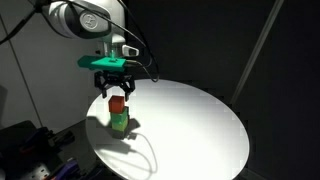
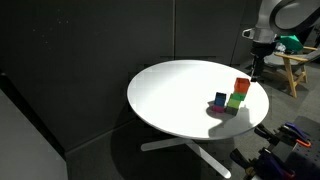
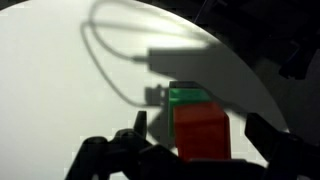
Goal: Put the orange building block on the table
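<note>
The orange building block sits just beneath the claw, apparently untouched.

Wrist view: small orange-red cube hides most of green block under it. Black gripper fingers blurred, cut by bottom edge. Exterior view: white robot arm cut by top edge, round white tabletop by bottom edge. Finger-to-cube contact: none.

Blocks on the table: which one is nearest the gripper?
The orange building block, the only orange one. It tops the stack, resting on a green block, directly below the gripper.
</note>
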